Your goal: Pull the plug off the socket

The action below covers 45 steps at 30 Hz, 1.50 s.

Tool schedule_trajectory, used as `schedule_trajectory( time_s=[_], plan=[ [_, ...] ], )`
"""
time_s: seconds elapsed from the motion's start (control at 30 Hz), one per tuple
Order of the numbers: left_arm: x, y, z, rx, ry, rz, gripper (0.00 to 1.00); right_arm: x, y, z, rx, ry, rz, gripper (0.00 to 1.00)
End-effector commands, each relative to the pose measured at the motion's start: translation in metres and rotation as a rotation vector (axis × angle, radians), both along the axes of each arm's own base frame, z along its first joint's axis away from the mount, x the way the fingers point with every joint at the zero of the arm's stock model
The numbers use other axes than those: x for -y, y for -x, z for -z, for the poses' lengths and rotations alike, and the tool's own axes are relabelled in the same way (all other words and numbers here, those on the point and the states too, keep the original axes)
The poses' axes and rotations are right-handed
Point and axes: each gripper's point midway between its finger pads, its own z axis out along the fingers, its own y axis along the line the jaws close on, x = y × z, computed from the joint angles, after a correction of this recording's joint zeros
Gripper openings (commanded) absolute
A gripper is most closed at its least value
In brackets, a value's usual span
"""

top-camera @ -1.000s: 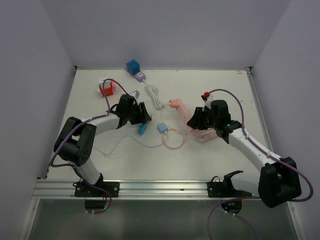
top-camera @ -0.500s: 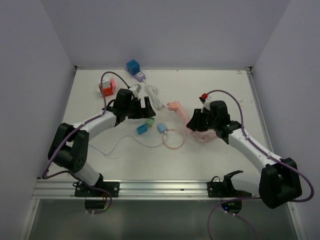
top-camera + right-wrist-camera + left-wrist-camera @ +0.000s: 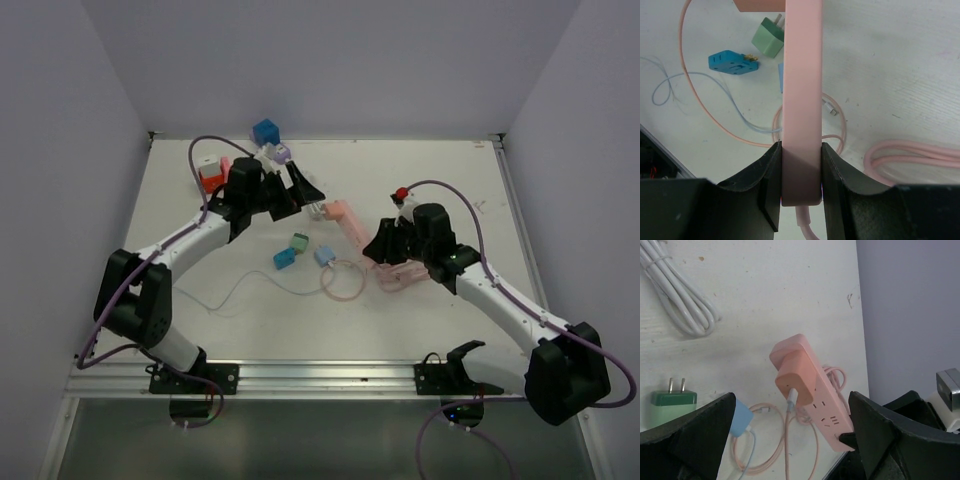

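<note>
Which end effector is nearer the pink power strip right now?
Right. The right end effector is shut on the power strip at its cord end; the left end effector hovers open near its other end, not touching.

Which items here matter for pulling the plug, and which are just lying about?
Job:
- pink power strip, clamped in the right gripper
- pink plug seated in it
- left gripper, open

Lying about:
- green plug
- blue plug
- light-blue adapter
- white cable coil
- red block
- blue cube
- purple adapter
</note>
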Motion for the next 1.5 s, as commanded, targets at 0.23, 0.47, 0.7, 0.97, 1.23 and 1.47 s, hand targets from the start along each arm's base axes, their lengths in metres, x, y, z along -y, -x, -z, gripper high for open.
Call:
schedule_trajectory(
  time_s=[0.23,0.47,0.7,0.97,1.23,1.47],
  plan=[
    [0.047,-0.012,-0.016,-0.037,0.084,0.012,0.88,-0.027,-0.015,-0.061,0.172,-0.145,-0.005,0.00],
    [0.053,-0.005,-0.008,-0.054,0.079,0.028,0.72,-0.029,-0.016,-0.063,0.185,-0.165,-0.003,0.00],
    [0.054,-0.002,-0.007,-0.042,0.084,0.029,0.26,-0.029,-0.015,-0.054,0.171,-0.157,-0.006,0.00],
    [0.055,0.003,-0.022,0.023,0.120,0.055,0.00,-0.032,-0.015,-0.048,0.140,-0.171,0.000,0.40],
    [0.066,0.015,-0.055,0.175,0.143,0.126,0.00,-0.037,-0.027,-0.048,0.117,-0.163,0.015,0.77],
    [0.076,0.030,-0.072,0.273,0.127,0.178,0.00,-0.045,-0.044,-0.048,0.104,-0.173,0.034,0.80]
  ],
)
